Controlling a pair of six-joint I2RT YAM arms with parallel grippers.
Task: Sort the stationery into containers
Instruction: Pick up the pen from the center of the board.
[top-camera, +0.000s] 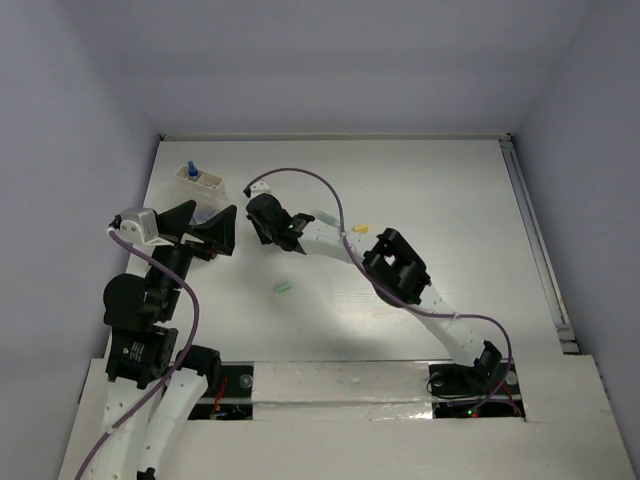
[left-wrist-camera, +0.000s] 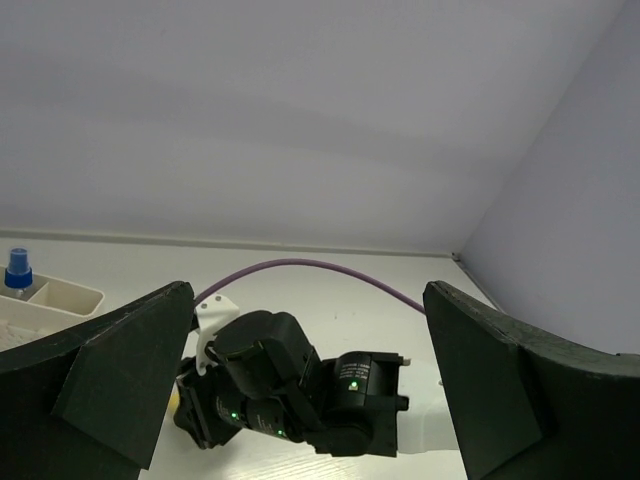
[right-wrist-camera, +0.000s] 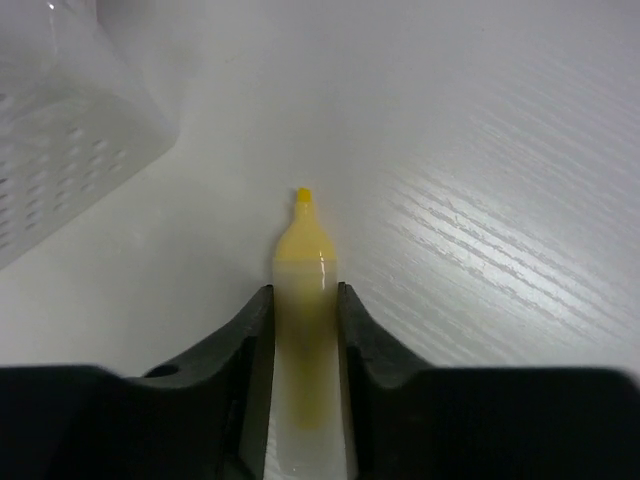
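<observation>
We logged the left gripper (top-camera: 204, 228) with its jaws wide apart, facing the right gripper (right-wrist-camera: 303, 320). A bin (top-camera: 203, 180) holding the blue-capped bottle (top-camera: 191, 168) sat just beyond it, to its left. The right gripper was clamped on the yellow marker (right-wrist-camera: 303, 255), tip sticking out past its fingers, low over the bench (top-camera: 420, 180). A second bin (right-wrist-camera: 60, 140) lay ahead-left of that gripper. The small green item (top-camera: 283, 288) lay nearer the front edge of the bench.

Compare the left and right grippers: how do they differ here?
The left gripper is wide open and empty; the right gripper is shut on the marker. The left gripper faces the back wall, while the right gripper points down, close over the table. Both are black and two-fingered.
</observation>
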